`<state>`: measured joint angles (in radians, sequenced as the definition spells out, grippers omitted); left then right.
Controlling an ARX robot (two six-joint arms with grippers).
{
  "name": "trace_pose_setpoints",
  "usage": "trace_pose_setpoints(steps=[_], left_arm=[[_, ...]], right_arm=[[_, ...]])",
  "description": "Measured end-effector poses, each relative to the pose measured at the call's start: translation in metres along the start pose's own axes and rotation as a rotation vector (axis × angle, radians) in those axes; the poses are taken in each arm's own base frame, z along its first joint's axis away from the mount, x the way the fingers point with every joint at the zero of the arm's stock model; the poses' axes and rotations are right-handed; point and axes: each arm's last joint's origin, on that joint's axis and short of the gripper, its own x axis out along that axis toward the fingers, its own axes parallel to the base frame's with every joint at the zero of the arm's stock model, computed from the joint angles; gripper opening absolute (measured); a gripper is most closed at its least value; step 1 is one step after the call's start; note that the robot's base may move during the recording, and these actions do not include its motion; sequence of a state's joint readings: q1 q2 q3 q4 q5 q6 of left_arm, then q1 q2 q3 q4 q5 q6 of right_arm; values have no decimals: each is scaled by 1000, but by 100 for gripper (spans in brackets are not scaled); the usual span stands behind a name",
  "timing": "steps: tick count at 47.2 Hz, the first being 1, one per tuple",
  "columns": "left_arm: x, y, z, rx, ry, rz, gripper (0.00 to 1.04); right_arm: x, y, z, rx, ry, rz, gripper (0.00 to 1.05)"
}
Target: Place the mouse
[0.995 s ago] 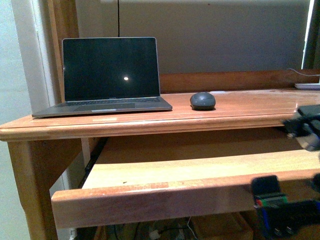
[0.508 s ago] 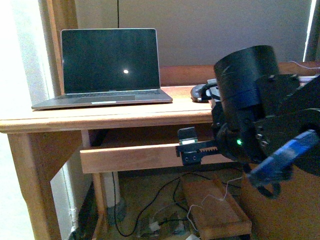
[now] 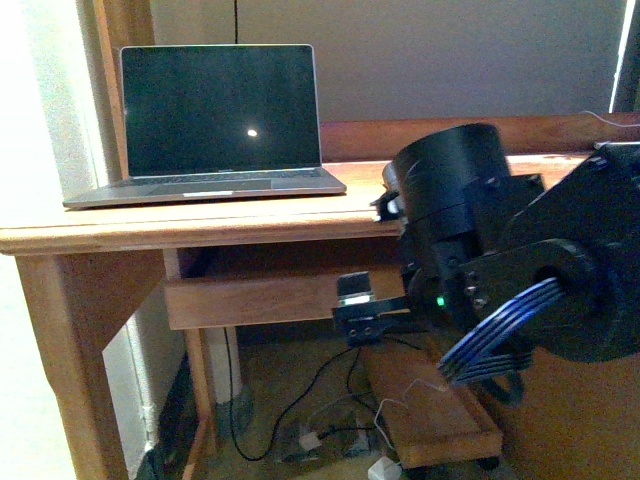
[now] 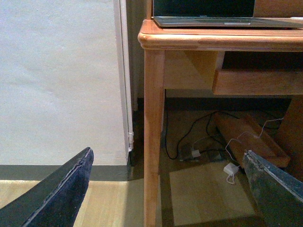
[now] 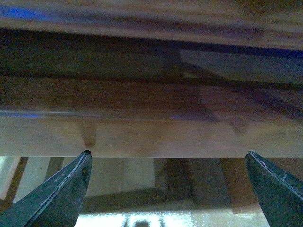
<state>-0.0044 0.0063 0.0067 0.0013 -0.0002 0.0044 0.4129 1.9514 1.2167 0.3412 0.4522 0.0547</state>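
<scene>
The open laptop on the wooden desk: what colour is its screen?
The open laptop's screen is black, with one small bright spot of reflected light near its middle. The front view shows it best.

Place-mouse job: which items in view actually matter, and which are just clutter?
Job:
- mouse, mostly hidden behind the right arm
- desk top
- right gripper, open, close to the desk's wooden front

Lying about:
- laptop
- floor cables
- white charger
- wooden board under the desk
- left gripper, open, low by the desk leg
</scene>
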Motion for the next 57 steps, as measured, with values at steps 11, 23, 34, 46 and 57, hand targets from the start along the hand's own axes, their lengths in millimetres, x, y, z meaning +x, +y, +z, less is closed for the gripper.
trace_pose_setpoints(steps=[11,23,34,46,57], left_arm=[[0,0,0,0,0,0,97],[0,0,0,0,0,0,97],[0,0,0,0,0,0,97],[0,0,0,0,0,0,97],[0,0,0,0,0,0,97]], right_arm=[[-104,-64,14,171,-129,9,97],[-199,-111,-39,274,-160,-17,97],[-244,-133,-81,343,-171,-116,97],[-268,-152,-120,294,-321,-11,82],[-260,-162,-144,140,-351,59,44]])
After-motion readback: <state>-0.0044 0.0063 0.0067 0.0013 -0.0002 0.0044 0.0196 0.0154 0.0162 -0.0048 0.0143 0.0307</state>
